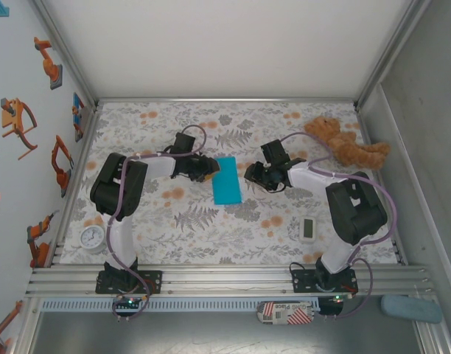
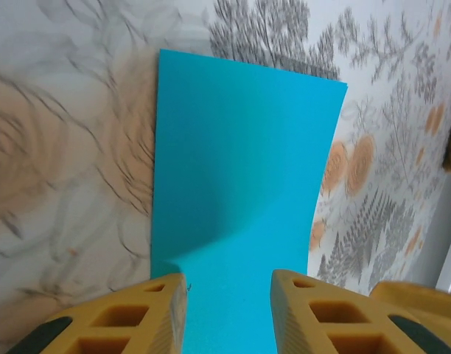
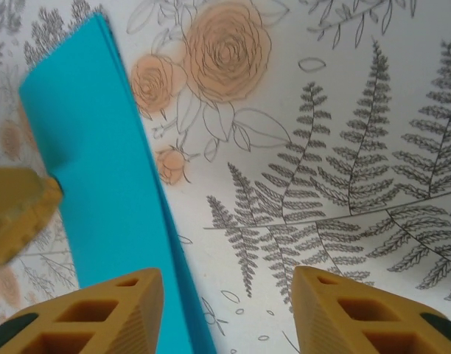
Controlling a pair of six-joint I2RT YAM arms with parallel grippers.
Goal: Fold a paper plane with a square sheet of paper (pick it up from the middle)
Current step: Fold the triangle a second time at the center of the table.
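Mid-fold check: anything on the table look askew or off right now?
Only the square sheet of paper: folded to a narrow strip between the left gripper and right gripper, and from the right wrist its long edge seems to show two layers not quite flush. Nothing looks spilled or torn.
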